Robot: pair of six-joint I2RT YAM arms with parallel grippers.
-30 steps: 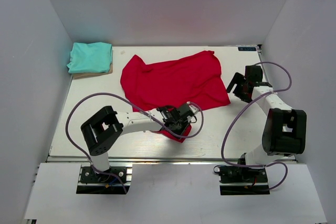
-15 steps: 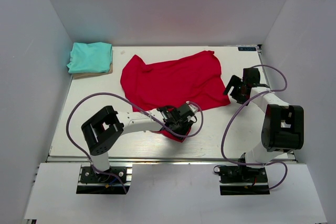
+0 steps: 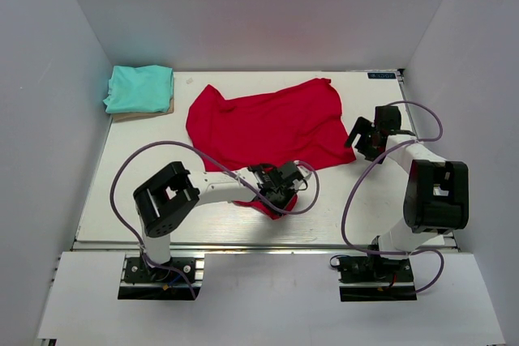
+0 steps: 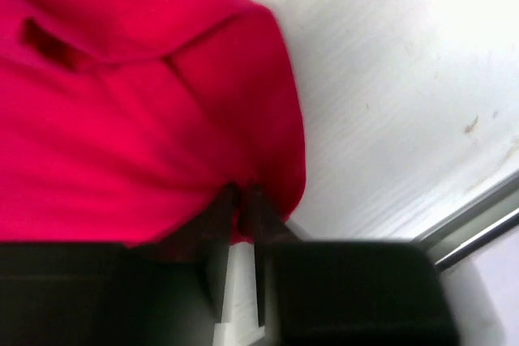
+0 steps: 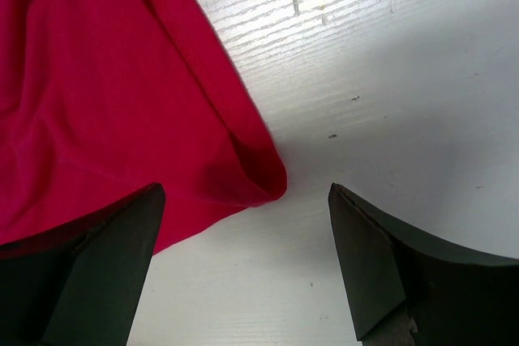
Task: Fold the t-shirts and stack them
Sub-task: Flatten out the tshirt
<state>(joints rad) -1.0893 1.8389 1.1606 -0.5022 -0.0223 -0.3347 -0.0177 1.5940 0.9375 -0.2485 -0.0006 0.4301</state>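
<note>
I'm seeing the red t-shirt (image 3: 268, 127) lying spread out and rumpled in the middle, its near corner bunching up; the teal t-shirt (image 3: 139, 88) is sitting neatly folded far left.

Blurry red t-shirt (image 4: 122, 103), partly out of view

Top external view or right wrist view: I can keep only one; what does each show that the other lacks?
Only the top external: the folded light teal cloth t-shirt at the far left corner, and the left gripper at the near edge of the bright red cloth t-shirt. Only the right wrist: a corner of that shirt between the wide-open fingers of the right gripper. Both: the red shirt on the white table.
</note>
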